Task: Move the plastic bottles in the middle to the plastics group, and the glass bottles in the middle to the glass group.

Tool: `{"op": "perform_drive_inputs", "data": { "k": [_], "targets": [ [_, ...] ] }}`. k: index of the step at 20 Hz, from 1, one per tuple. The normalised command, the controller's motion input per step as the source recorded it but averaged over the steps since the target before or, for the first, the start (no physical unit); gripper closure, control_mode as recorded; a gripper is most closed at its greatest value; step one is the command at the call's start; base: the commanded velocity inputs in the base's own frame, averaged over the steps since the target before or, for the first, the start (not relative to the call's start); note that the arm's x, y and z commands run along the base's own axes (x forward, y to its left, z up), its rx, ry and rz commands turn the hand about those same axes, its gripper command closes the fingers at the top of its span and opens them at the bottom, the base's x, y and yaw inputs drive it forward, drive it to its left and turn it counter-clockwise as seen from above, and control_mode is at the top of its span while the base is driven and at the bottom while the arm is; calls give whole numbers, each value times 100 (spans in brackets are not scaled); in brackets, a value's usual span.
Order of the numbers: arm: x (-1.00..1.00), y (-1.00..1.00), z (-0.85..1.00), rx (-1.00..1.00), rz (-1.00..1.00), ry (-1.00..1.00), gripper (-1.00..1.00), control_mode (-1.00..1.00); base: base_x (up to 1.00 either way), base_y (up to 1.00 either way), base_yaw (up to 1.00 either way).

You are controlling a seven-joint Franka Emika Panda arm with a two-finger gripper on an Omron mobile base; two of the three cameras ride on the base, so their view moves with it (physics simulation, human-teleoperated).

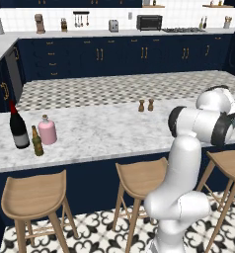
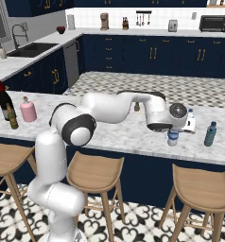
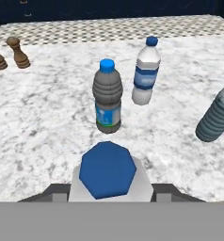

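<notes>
Pinching a clear plastic bottle with a blue cap [image 3: 107, 172], your gripper [image 2: 173, 134] hangs over the white marble counter [image 3: 48, 117] beside the grey-topped blue-labelled bottle [image 3: 107, 96], the blue-labelled white water bottle [image 3: 145, 73] and the teal ribbed bottle [image 3: 216, 115]; set it down upright, clear of them, then release.

Hand view: grey bottle [image 3: 107, 96] dead ahead, 12 o'clock; white bottle [image 3: 145, 72] at 1, teal bottle [image 3: 216, 115] at 3; open counter [image 3: 43, 113] toward 10.
</notes>
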Motion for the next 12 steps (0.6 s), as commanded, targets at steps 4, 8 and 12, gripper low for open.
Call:
{"op": "perform_drive_inputs", "data": {
  "k": [4, 8, 12],
  "targets": [
    [0, -13, -1, 0, 9, 0, 100, -100, 0, 0, 0],
    [7, -2, -8, 0, 12, 0, 100, -100, 0, 0, 0],
    [29, 0, 0, 0, 15, 0, 100, -100, 0, 0, 0]
  ]
}}
